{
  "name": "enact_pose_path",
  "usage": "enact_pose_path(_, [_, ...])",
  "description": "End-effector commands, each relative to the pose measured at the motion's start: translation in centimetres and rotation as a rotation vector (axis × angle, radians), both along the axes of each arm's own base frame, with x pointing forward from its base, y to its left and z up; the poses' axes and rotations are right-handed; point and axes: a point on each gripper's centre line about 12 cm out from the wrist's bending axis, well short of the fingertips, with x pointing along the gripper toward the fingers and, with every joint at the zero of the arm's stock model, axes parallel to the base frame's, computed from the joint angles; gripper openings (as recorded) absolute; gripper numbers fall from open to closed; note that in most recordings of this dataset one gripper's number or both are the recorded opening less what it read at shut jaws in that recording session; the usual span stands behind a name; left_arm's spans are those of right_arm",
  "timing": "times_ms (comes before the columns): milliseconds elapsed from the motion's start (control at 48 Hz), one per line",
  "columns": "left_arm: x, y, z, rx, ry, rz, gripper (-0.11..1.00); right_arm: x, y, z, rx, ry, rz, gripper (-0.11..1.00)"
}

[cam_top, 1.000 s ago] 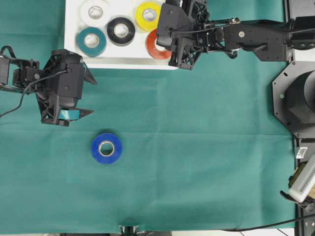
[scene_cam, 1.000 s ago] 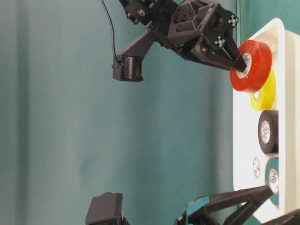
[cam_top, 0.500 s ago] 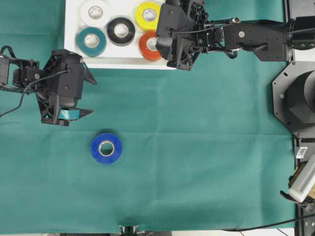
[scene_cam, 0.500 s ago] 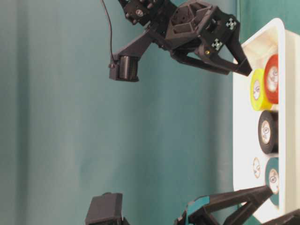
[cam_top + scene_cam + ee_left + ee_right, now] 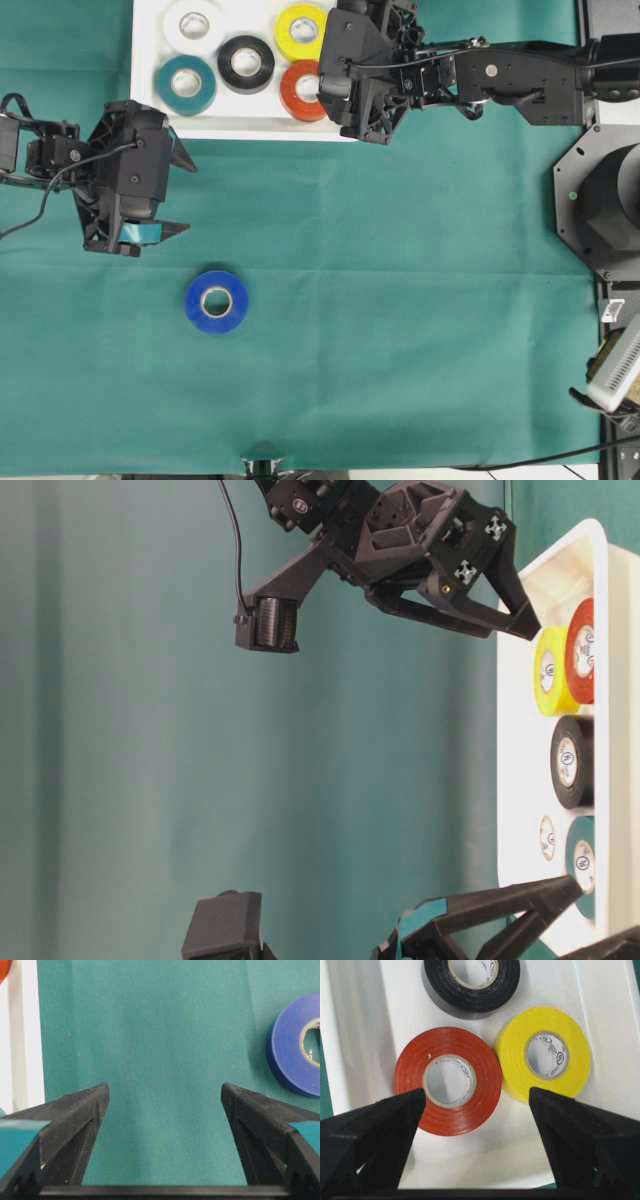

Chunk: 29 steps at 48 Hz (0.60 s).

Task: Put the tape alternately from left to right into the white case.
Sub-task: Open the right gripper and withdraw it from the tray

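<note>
operator: status of blue ring-shaped tape roll [image 5: 216,301]?
technician: flat on green cloth [image 5: 400,330], outside white plastic case [image 5: 145,60]. light, rigid; grip across outer rim. left gripper [image 5: 165,195] wide, empty; right gripper [image 5: 475,1105] wide, empty.

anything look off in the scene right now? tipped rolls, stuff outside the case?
Nothing damaged or tipped. Five rolls lie flat in the white case, the red roll included. The one thing outside is the blue roll, flat on the green cloth near the open left end effector.
</note>
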Motion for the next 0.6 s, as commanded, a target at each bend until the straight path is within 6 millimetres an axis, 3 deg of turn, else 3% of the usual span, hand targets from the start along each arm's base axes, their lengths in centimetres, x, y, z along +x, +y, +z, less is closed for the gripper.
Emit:
enact_pose_path(0, [0.4,-0.1,0.9,-0.002,-0.032,-0.002,0.99,0.2,0.0,0.7,-0.005,-0.026,0.006,0.82])
enact_pose_path(584, [0.4,-0.1,0.9,-0.002,-0.031,-0.002,1.0,1.2,4.1,1.1,-0.005,-0.036,0.119,0.82])
